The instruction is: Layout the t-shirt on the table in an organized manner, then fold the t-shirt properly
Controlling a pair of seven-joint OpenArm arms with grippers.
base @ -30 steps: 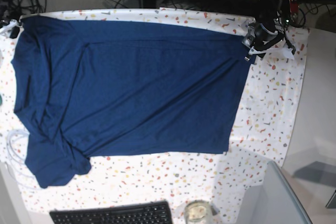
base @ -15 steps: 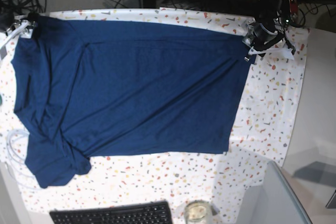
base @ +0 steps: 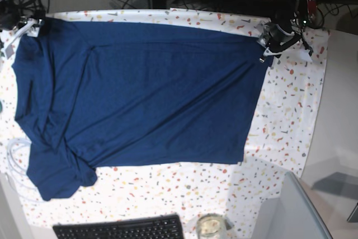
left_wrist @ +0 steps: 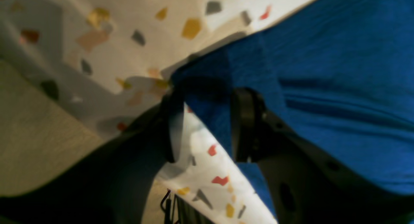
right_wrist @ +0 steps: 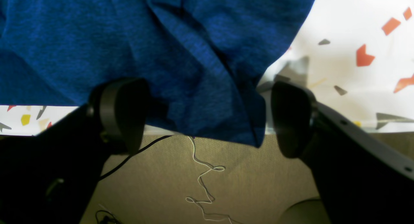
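The navy t-shirt (base: 140, 93) lies spread flat over most of the speckled table (base: 291, 110), with one sleeve bunched at the near left. My left gripper (base: 269, 44) sits at the shirt's far right corner. In the left wrist view its fingers (left_wrist: 245, 123) stand apart astride that corner of the t-shirt (left_wrist: 339, 72), with table cover (left_wrist: 129, 39) showing in the gap. My right gripper (base: 23, 26) is at the far left corner. The right gripper (right_wrist: 207, 114) is wide open there, and a fold of the t-shirt (right_wrist: 129, 39) hangs over the table's edge between its fingers.
A black keyboard (base: 120, 229) and a glass jar (base: 211, 225) sit at the table's near edge. A white cable (base: 14, 149) loops at the left side. Cables and equipment crowd the floor behind the table. A plain grey surface (base: 338, 110) adjoins on the right.
My right gripper has opened wide and come down and right to the shirt's far left corner. My left gripper has narrowed a little and stayed at its corner.
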